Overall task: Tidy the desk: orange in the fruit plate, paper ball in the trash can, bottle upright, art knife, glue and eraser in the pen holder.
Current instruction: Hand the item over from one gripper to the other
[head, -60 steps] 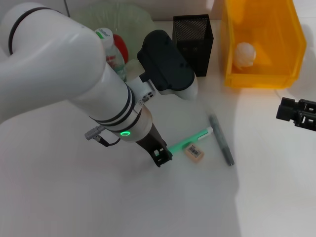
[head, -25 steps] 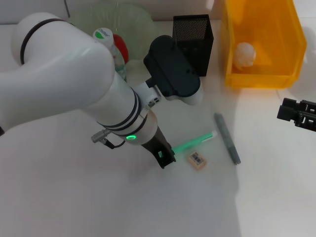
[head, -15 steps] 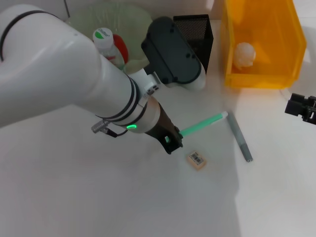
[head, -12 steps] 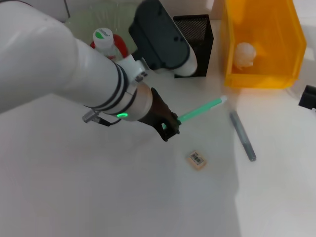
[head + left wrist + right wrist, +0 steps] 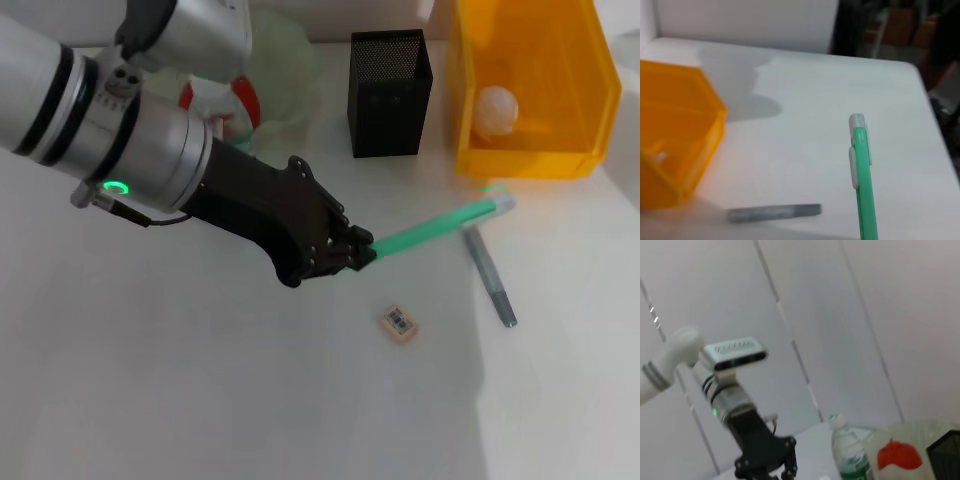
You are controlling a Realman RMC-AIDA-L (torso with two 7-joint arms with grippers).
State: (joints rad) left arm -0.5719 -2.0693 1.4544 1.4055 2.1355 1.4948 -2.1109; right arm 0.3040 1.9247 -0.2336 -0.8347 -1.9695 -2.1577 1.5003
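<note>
My left gripper [image 5: 360, 249] is shut on one end of the green art knife [image 5: 435, 228], holding it above the table with its far tip pointing toward the yellow trash can [image 5: 580, 110]. In the left wrist view the art knife [image 5: 861, 175] hangs to the right of the grey glue stick [image 5: 774, 212]. The glue stick [image 5: 490, 275] and the small tan eraser [image 5: 399, 324] both lie on the table. A white paper ball [image 5: 497, 110] sits in the trash can. The black mesh pen holder [image 5: 390, 78] stands behind. The bottle [image 5: 849, 457] stands upright beside a red-orange fruit [image 5: 896, 456] in the fruit plate [image 5: 290, 55].
My left arm [image 5: 110, 140] covers the back left of the table and hides most of the bottle in the head view. The trash can's wall [image 5: 675, 145] is close to the held knife. White tabletop [image 5: 200, 400] stretches across the front.
My left gripper has lifted the green art knife off the table and swung it toward the trash can. The right gripper has drawn back out of the head view.
</note>
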